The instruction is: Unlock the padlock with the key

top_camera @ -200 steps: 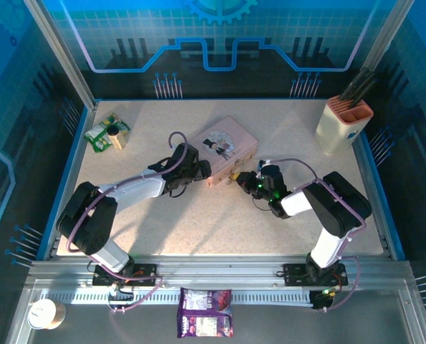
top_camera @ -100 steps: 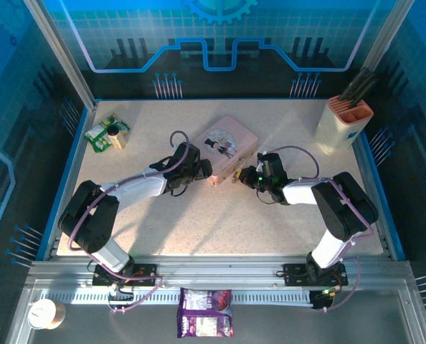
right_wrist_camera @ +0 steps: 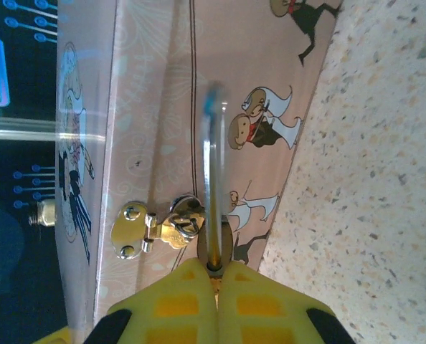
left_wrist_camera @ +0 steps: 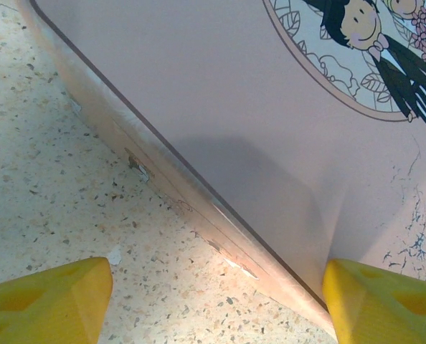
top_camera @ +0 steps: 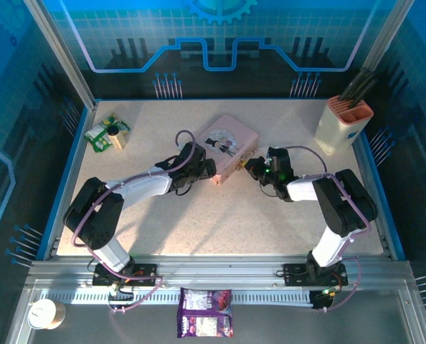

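The right gripper (right_wrist_camera: pixel 216 290), its jaws clenched on the padlock (right_wrist_camera: pixel 213 172), holds the thin shackle straight out ahead of them, edge-on, close against the side of the pink tin (right_wrist_camera: pixel 148 107). Just ahead of the jaws and slightly to one side of the shackle sits the tin's metal clasp (right_wrist_camera: pixel 130 231). The shackle appears to run past the clasp rather than through it, though blur makes contact hard to judge and the keyhole cannot be made out. Across the tin, the left gripper (left_wrist_camera: pixel 216 276) has its jaws released and spread wide. The tin's lower edge runs between them, with one finger over the speckled counter (left_wrist_camera: pixel 55 179) and the other at the lid's corner, seemingly bracing the tin rather than gripping it. The step in hand looks to be taking the opened padlock off the clasp. The next move would call for carrying the padlock away from the tin, then letting it go while the tin is kept from sliding.
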